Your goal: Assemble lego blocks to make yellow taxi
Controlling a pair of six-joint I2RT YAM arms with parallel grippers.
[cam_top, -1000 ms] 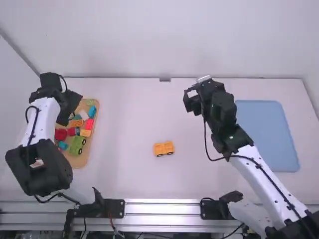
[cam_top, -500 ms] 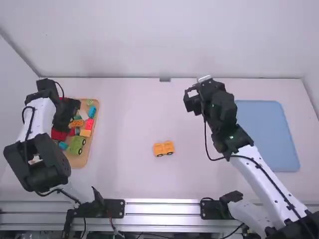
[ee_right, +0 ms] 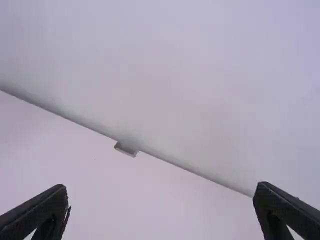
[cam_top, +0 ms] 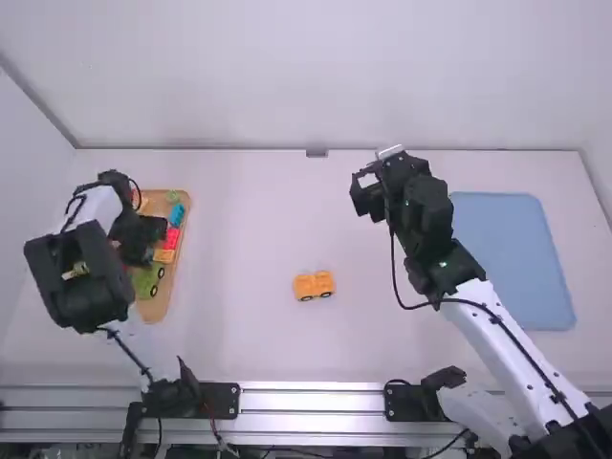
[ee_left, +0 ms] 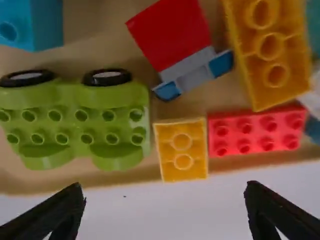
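Note:
My left gripper (cam_top: 153, 241) hangs over the wooden tray (cam_top: 158, 308) of blocks at the far left. In the left wrist view its fingers stand wide apart, so the left gripper (ee_left: 167, 207) is open and empty. Below it lie a small yellow-orange block (ee_left: 181, 150), a red block (ee_left: 256, 131), a longer orange block (ee_left: 270, 47) and a green wheeled base (ee_left: 80, 117). A yellow-orange wheeled piece (cam_top: 314, 285) stands at mid-table. My right gripper (cam_top: 368, 196) is raised right of the middle; in its wrist view the right gripper (ee_right: 162, 210) is open with nothing between its fingers.
A blue mat (cam_top: 512, 258) lies at the right, beyond the right arm's links. Other pieces in the tray include a blue block (ee_left: 35, 25) and a red piece (ee_left: 172, 32). The rear wall (cam_top: 335, 76) borders the table's far edge.
My left arm has moved back toward the camera and slightly right over the tray, now covering more of its middle. The wheeled piece has stayed put, and the right arm has hardly moved.

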